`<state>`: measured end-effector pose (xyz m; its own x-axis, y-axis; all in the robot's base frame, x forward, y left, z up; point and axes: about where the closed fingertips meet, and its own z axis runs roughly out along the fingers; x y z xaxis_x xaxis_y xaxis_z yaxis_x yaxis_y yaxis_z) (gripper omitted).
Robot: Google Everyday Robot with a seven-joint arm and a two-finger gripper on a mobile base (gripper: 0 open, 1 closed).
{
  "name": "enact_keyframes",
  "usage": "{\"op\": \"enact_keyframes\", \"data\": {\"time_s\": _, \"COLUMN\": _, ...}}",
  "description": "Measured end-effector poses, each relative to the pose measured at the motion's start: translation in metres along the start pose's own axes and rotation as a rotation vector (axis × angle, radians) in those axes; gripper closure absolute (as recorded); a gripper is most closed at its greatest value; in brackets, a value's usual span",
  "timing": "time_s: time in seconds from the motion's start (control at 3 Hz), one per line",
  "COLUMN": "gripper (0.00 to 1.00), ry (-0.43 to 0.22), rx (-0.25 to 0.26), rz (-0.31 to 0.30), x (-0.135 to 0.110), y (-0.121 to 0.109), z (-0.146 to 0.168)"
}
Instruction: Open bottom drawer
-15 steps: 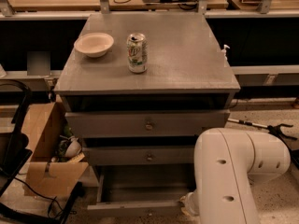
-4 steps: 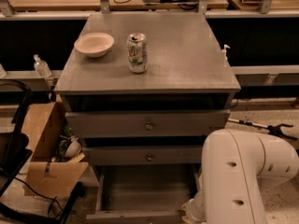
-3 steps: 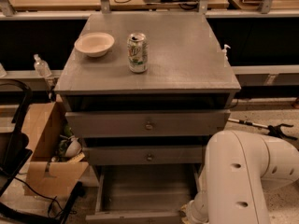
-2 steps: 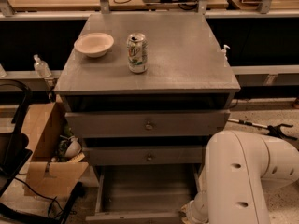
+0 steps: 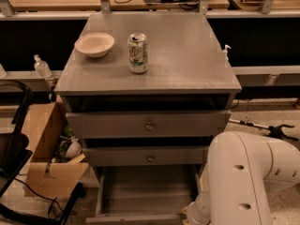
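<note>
The grey cabinet has three drawers. The bottom drawer [image 5: 145, 191] is pulled out, showing its shallow grey tray, and its front [image 5: 136, 218] lies at the picture's bottom edge. Its knob is out of view. The middle drawer [image 5: 150, 156] and top drawer [image 5: 149, 124] stand a little ajar with their small round knobs showing. My white arm [image 5: 239, 182] fills the lower right, and its wrist [image 5: 197, 213] reaches down beside the right end of the bottom drawer's front. The gripper is at the picture's bottom edge, its fingers just inside.
On the cabinet top [image 5: 187, 55] stand a white bowl [image 5: 94, 44] and a green soda can [image 5: 138, 53]. An open cardboard box [image 5: 47, 149] with clutter sits on the floor to the left, next to black chair parts [image 5: 14, 163]. Desks run along the back.
Since five seconds ago the bottom drawer has slid out a little further and my arm has shifted slightly right. Over the last second nothing visibly moves.
</note>
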<state>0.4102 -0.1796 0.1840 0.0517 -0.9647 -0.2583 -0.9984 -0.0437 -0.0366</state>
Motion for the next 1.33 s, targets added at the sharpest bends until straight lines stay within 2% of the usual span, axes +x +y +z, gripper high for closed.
{"op": "enact_keyframes", "data": {"time_s": 1.0, "gripper": 1.0, "ry": -0.008, "rx": -0.015, "rz": 0.001, "x": -0.0019, "y": 0.0057, "z": 0.001}}
{"op": "enact_keyframes", "data": {"time_s": 1.33, "gripper": 0.81, "ry": -0.008, "rx": -0.015, "rz": 0.001, "x": -0.0019, "y": 0.0056, "z": 0.0007}}
